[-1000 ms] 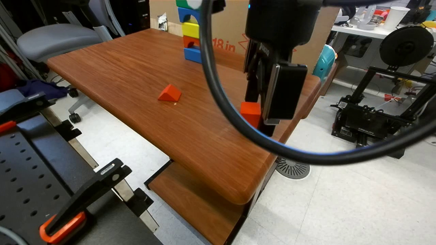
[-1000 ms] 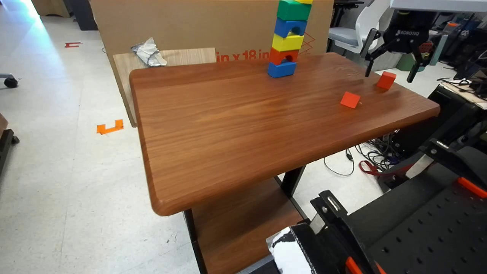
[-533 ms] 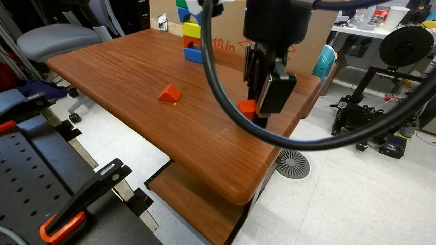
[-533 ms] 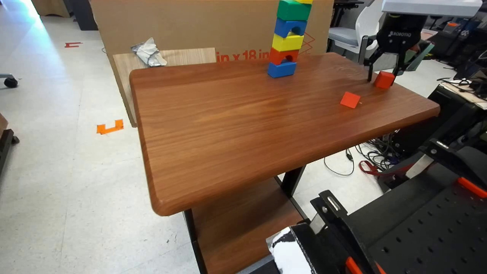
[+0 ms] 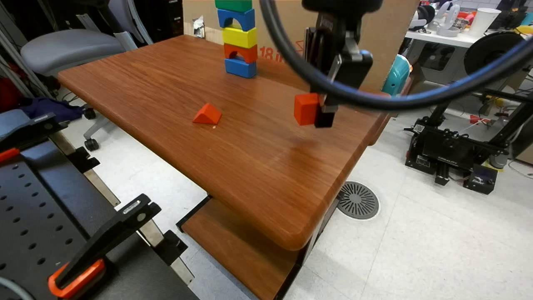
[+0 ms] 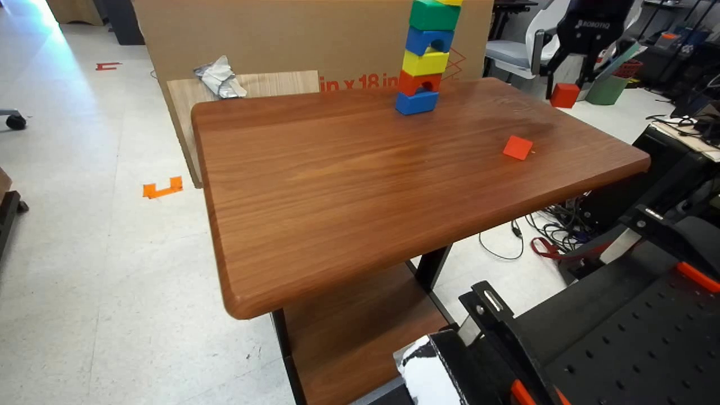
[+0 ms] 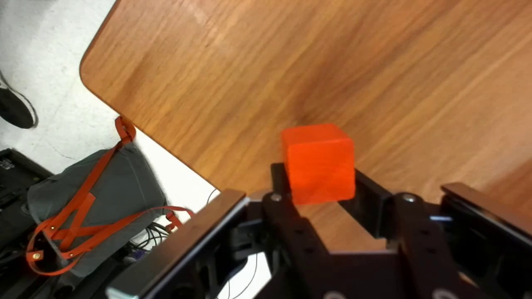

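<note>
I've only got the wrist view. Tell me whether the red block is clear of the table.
Observer: Clear. In both exterior views the red block hangs in the claw above the table.
Operator: List any other single block lying there.
Observer: A red triangular block lies on the table.
Operator: Now describe any stack, bottom up.
Observer: In an exterior view, a tower on the table runs blue, red, yellow, blue, green, then yellow, cut off by the picture's edge.
</note>
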Action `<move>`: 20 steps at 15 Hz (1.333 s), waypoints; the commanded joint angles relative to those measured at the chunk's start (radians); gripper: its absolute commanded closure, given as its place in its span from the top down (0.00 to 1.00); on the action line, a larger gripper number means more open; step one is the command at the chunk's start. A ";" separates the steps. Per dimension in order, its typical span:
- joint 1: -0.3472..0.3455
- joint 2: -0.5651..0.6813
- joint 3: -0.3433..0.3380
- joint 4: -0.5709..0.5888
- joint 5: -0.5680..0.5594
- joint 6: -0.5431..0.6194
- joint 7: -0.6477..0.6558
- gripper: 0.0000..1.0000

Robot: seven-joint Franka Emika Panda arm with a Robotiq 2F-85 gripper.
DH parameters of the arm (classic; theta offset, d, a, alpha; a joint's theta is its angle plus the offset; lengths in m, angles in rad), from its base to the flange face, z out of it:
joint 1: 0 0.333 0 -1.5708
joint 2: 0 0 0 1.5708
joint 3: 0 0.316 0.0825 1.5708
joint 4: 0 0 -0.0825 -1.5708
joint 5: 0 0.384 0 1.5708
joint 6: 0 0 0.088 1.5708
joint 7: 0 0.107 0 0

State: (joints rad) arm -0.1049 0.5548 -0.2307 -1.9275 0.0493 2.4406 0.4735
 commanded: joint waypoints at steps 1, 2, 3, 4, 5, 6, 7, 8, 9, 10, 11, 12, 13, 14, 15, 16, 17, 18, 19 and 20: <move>0.027 -0.139 0.003 -0.048 -0.004 -0.036 -0.018 0.11; 0.034 -0.176 0.007 -0.053 -0.004 -0.044 -0.015 0.11; 0.040 -0.211 0.015 -0.051 0.003 -0.055 -0.010 0.11; 0.039 -0.240 0.028 -0.040 0.018 -0.072 -0.018 0.11; 0.041 -0.263 0.039 -0.025 0.028 -0.086 -0.017 0.11; 0.043 -0.284 0.052 -0.011 0.037 -0.097 -0.021 0.11; 0.046 -0.305 0.063 -0.001 0.042 -0.107 -0.019 0.11; 0.049 -0.321 0.078 0.009 0.052 -0.101 -0.026 0.11; 0.050 -0.333 0.091 0.021 0.059 -0.109 -0.036 0.11; 0.052 -0.338 0.106 0.038 0.065 -0.105 -0.057 0.11; 0.053 -0.339 0.118 0.052 0.068 -0.105 -0.081 0.11; 0.056 -0.338 0.128 0.068 0.069 -0.106 -0.095 0.11; 0.057 -0.335 0.140 0.083 0.077 -0.111 -0.116 0.11; 0.057 -0.329 0.152 0.097 0.089 -0.114 -0.144 0.11; 0.059 -0.324 0.161 0.109 0.094 -0.121 -0.163 0.11; 0.060 -0.315 0.170 0.122 0.100 -0.131 -0.182 0.11; 0.061 -0.309 0.177 0.134 0.101 -0.152 -0.199 0.11; 0.062 -0.297 0.185 0.148 0.099 -0.183 -0.226 0.11; 0.065 -0.286 0.190 0.160 0.089 -0.215 -0.239 0.11; 0.068 -0.273 0.193 0.170 0.078 -0.239 -0.251 0.11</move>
State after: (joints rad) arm -0.0410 0.2337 -0.0485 -1.8232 0.1273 2.2845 0.2798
